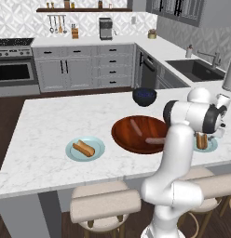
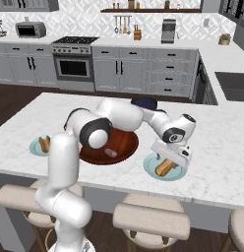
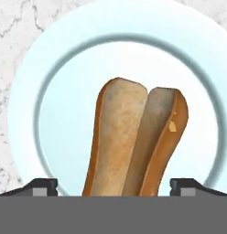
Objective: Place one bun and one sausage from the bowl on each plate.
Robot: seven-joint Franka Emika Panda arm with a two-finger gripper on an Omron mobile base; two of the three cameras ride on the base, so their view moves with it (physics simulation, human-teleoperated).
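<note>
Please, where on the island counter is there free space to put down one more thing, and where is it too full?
Bare marble lies left of the left plate and behind it, up to the far edge. It is crowded around the wooden bowl: the dark bowl behind it, the right plate with its bun and the open gripper.

A bun (image 1: 84, 148) is lying on the left plate (image 1: 73, 155). Two sausages (image 1: 135, 126) are resting in the wooden bowl (image 1: 124, 137). The white arm (image 1: 182, 139) is partly covering the right plate (image 1: 211, 146) on the marble tabletop (image 1: 52, 125).

Arm outstretched right, claw (image 3: 113, 185) downward, fingers apart
</note>
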